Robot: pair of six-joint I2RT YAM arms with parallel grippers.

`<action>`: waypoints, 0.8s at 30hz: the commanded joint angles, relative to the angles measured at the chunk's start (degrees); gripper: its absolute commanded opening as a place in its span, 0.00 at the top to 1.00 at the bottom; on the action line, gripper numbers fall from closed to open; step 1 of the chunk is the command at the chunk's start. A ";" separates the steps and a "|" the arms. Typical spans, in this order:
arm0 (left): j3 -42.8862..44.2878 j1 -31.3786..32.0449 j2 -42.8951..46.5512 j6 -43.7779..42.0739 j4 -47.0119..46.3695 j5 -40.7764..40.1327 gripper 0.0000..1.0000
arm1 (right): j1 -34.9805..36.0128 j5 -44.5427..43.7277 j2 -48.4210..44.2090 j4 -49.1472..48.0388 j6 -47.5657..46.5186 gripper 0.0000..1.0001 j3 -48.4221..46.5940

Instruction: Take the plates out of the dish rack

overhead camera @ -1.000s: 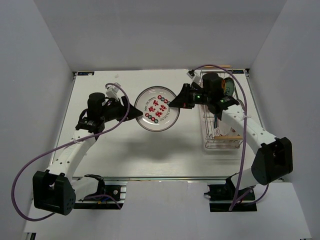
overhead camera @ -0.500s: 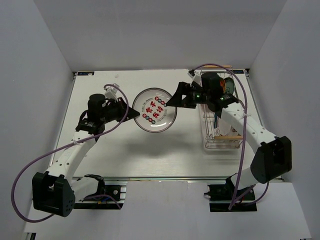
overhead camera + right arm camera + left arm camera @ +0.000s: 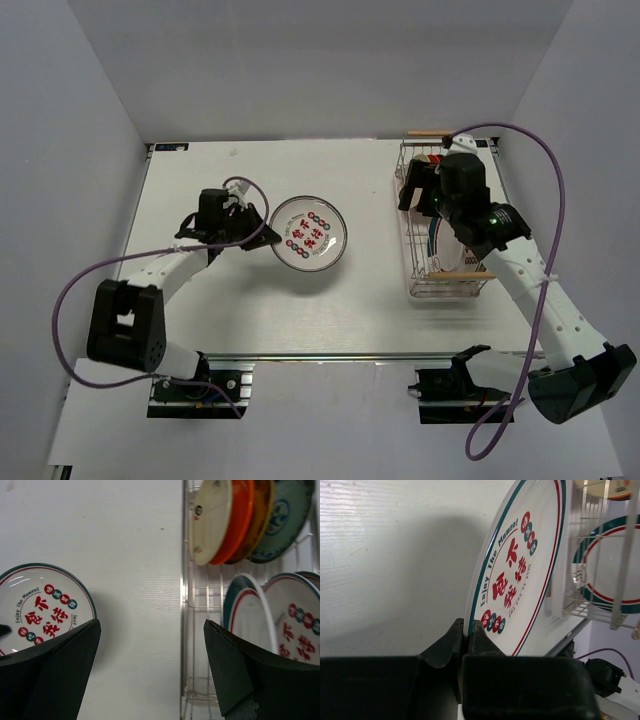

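One plate (image 3: pixel 310 233) is out of the rack (image 3: pixel 445 292), clamped by its rim in the left fingers (image 3: pixel 445 647) over the bench (image 3: pixel 220 300), seemingly not yet laid flat; the right fingers (image 3: pixel 50 665) are spread, empty, above the rack; several plates (image 3: pixel 235 525) are left inside.

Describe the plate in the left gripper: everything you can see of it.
The plate is round and glossy white, with a green rim ring, a thin red ring inside it, red characters, red and teal dots and the words "Enjoy The Moment". It faces up over the table, left of the rack. The left gripper pinches its rim. Whether its far edge rests on the table cannot be told.
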State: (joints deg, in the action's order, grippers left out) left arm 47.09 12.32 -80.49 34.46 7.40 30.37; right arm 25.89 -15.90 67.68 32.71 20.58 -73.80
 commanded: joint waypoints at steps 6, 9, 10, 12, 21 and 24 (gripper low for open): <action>7.39 0.34 -12.14 -2.11 -5.73 5.40 1.00 | -0.14 -12.57 -1.85 5.87 -1.24 0.11 1.99; 9.24 0.87 -16.27 -2.73 -4.33 5.93 1.00 | -0.31 -16.87 -1.94 7.97 -0.54 0.11 2.17; 9.42 0.87 -17.41 -3.25 -4.24 6.36 1.00 | -0.49 -18.62 -1.94 8.51 -0.45 0.11 2.34; 9.25 0.87 -17.95 -3.69 -3.53 5.41 1.00 | -0.31 -19.95 -2.29 9.30 0.25 0.11 3.04; 9.51 0.87 -20.50 -4.66 1.74 0.57 0.90 | -0.84 -22.86 -1.59 11.06 0.51 0.11 4.80; 9.33 0.87 -19.80 -4.49 2.79 -0.48 0.78 | -1.19 -23.21 -1.59 11.32 0.95 0.12 5.77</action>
State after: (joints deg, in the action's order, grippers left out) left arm 55.16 12.88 -101.86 31.16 8.51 31.99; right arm 25.21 -36.49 66.17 43.51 20.60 -69.14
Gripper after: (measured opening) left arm 0.194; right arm 0.884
